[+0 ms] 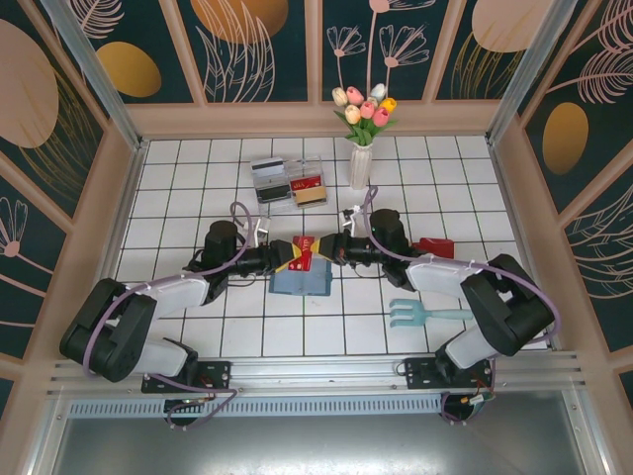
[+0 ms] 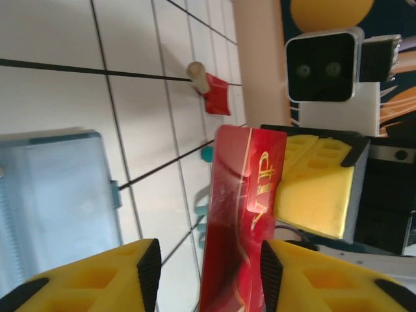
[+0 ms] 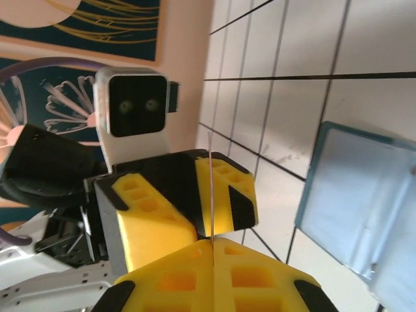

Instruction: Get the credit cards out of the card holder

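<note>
Centre of top view: right pincer (image 3: 212, 246) pressed together on the red credit card (image 2: 242, 195). The left pincer (image 2: 208, 252) is spread, with the card between its fingers, against the lower-right one. Card holder (image 1: 303, 283) lies flat on the tabletop (image 1: 178, 198), just below both pincers.

Red card (image 2: 242, 214): gold lettering, apparently "VIP"; nothing else legible.
</note>
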